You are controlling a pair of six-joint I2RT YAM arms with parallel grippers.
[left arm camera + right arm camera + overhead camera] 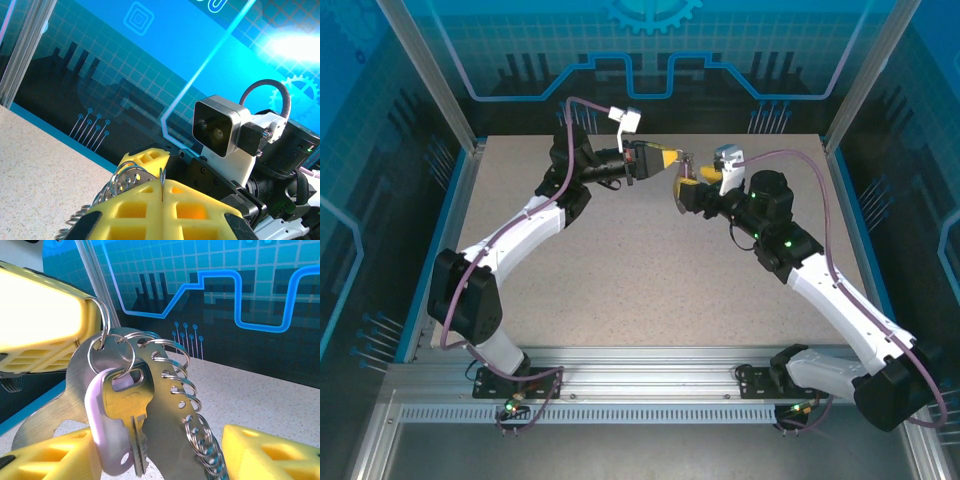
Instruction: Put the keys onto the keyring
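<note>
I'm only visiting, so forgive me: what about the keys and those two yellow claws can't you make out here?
- Top external view: the keys between the grippers are too small to count.
- Left wrist view: the left gripper pinches a metal sliver; its own fingers hide the rest of it.
- Right wrist view: the bottom edge cuts off the metal plate, so where it ends is unclear.

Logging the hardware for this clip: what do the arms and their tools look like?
The left arm and right arm have white links, black joints and mauve cables. The left tool and right tool carry yellow gridded fingers; each wrist has a pale camera housing.
</note>
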